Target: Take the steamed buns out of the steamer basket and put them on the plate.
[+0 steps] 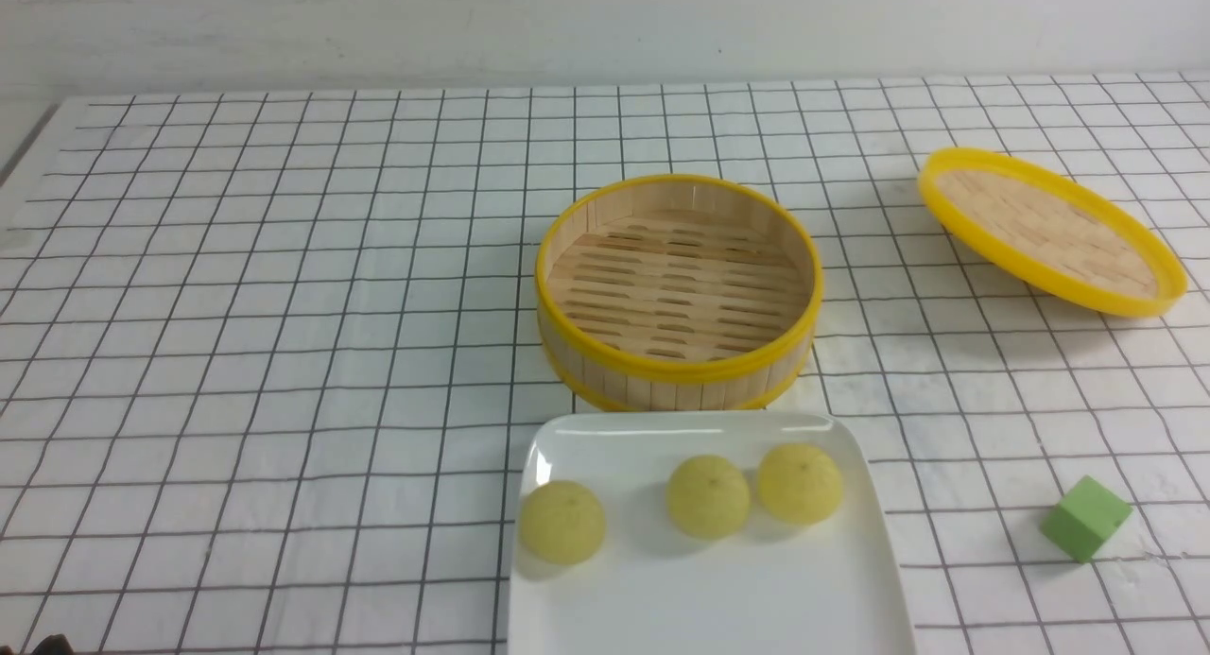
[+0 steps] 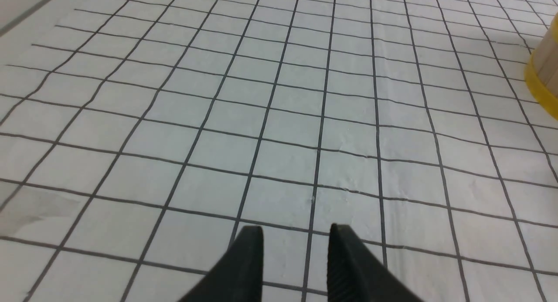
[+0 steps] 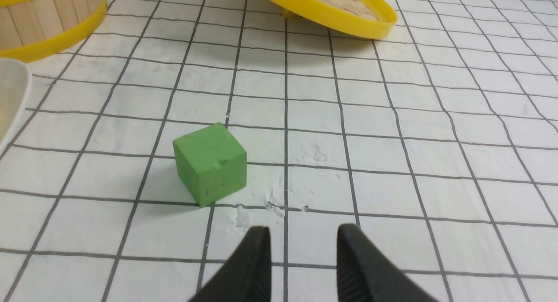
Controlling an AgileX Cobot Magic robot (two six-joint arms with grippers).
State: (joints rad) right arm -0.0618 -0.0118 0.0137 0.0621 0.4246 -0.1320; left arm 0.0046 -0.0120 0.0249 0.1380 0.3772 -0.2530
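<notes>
Steamed buns (image 1: 561, 522) (image 1: 708, 496) (image 1: 800, 483): all three sit on the white plate (image 1: 718, 598), one at its left edge, two touching near the middle. The steamer basket (image 1: 678, 291) just behind the plate holds nothing, so judge the transfer complete. Keep both arms clear; do not nudge the plate, since round buns may roll. Left gripper (image 2: 296, 239): jaws partly apart, holding nothing, over bare gridded cloth (image 2: 174, 119). Right gripper (image 3: 303, 236): jaws likewise partly apart and empty, near the green cube (image 3: 210, 162); leave that cube and the woven lid (image 1: 1049, 230) alone. Each bun is pale yellow-green, matte and slightly rough-skinned.
</notes>
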